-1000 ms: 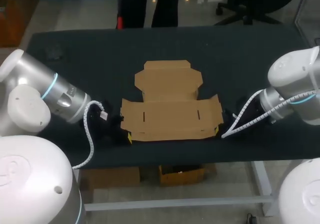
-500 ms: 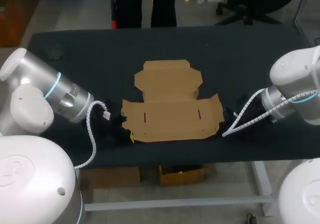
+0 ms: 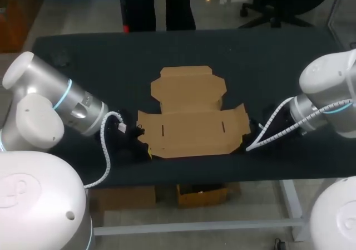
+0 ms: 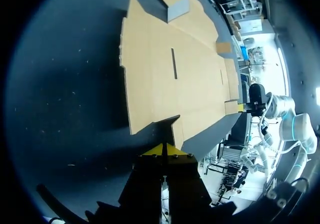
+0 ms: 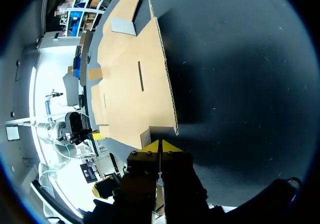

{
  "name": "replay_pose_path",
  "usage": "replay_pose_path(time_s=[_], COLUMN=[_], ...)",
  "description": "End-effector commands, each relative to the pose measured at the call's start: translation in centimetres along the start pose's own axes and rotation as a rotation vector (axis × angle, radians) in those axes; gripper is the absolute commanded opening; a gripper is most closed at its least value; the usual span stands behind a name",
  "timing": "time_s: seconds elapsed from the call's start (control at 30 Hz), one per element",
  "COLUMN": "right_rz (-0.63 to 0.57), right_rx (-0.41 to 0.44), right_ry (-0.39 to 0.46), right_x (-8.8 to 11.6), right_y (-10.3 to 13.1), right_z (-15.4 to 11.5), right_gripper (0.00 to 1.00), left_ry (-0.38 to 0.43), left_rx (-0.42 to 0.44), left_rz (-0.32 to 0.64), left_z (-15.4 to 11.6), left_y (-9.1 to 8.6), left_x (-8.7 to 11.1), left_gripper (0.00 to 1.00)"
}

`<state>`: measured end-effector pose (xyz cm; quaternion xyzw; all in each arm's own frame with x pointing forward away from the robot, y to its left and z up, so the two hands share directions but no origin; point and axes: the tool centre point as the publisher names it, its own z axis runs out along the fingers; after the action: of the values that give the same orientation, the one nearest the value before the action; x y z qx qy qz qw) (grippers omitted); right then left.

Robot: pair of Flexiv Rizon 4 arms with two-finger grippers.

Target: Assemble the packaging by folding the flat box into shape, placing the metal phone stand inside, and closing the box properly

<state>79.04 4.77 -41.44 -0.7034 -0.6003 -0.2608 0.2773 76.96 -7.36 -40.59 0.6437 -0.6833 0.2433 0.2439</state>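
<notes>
Flat cardboard box (image 3: pixel 192 127) lies unfolded on the dark counter (image 3: pixel 278 66), near its front edge. The left jaws, tips pressed together, sit at its near left corner; the right jaws, likewise closed, at its near right corner.

One flat box (image 3: pixel 192 125), one table (image 3: pixel 267 66), two tools: left tool (image 4: pixel 163 150), right tool (image 5: pixel 159 145).
</notes>
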Motion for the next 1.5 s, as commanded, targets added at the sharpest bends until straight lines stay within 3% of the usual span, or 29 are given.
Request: replay_pose_path(time_s=[0.03, 0.63, 1.5], right_rz=[-0.001, -0.001, -0.005], right_rx=[-0.001, -0.001, -0.003], right_ry=[-0.004, -0.028, -0.051], right_x=[0.2, 0.6, 1.1], right_y=[-0.1, 0.2, 0.7], right_z=[0.1, 0.2, 0.2], right_gripper=[0.00, 0.00, 0.00], left_ry=[-0.009, -0.024, -0.067], left_rx=[0.010, 0.045, 0.026], left_rz=[-0.009, 0.025, 0.001], left_z=[0.2, -0.3, 1.0], left_y=[0.1, 0.3, -0.6], left_x=[0.2, 1.6, 1.3], left_gripper=[0.00, 0.00, 0.00])
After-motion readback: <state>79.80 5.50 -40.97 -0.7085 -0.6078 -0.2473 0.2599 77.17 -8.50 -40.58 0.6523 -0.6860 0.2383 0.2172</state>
